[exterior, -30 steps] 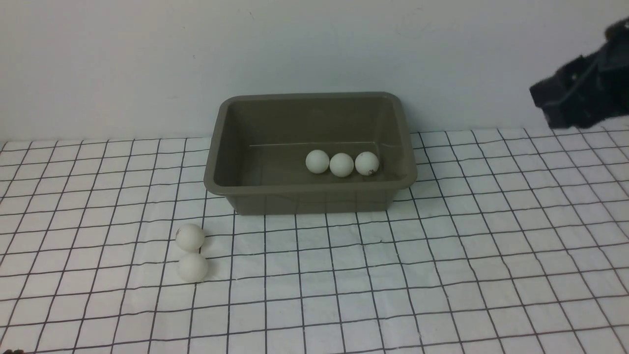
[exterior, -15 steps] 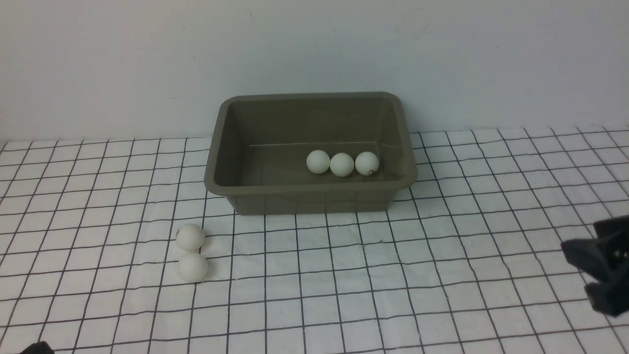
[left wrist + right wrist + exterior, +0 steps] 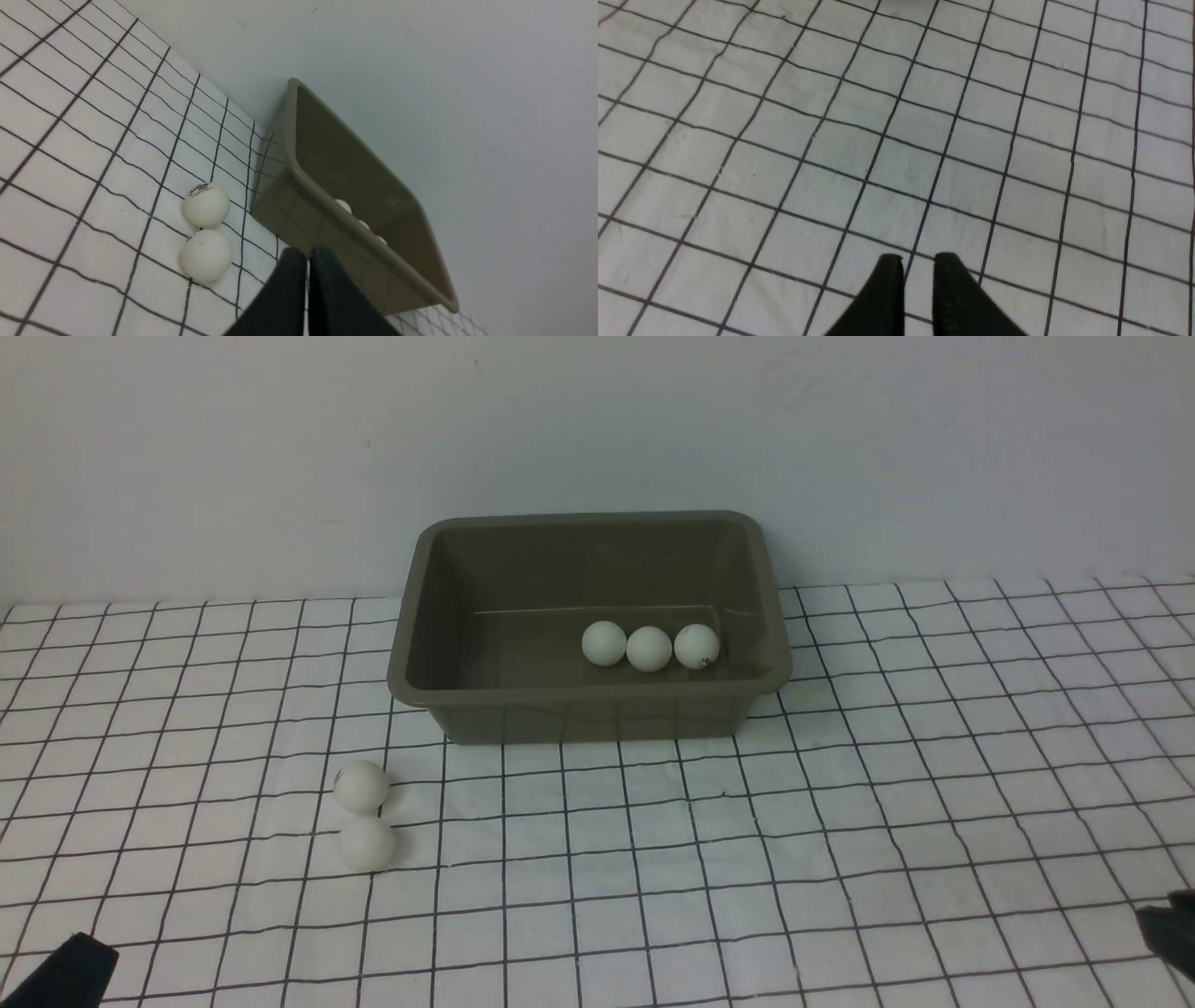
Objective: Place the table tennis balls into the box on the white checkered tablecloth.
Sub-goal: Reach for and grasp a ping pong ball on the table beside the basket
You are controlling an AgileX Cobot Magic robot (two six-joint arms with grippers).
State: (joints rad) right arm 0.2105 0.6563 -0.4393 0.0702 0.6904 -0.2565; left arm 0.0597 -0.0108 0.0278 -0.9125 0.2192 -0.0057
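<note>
White checkered tablecloth (image 3: pixel 840 821) covers the desk. An olive box (image 3: pixel 588 709) lies long side left-to-right, holding three balls (image 3: pixel 649 648) in a row. Two touching balls (image 3: pixel 362 787) sit outside, near-left; one's dark logo (image 3: pixel 202 189) is unreadable. Both empty, the left claw (image 3: pixel 308 256) is closed and the right claw (image 3: pixel 918 261) slightly parted.

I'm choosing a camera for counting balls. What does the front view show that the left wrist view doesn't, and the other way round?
Front only: the three table tennis balls in the box seen whole, side by side, and a sliver of the right gripper at the frame edge. Left wrist only: the printed logo on one loose ball, and the left gripper with its fingers nearly together. Both: the box, the two loose balls touching on the white checkered tablecloth, and the wall behind.
</note>
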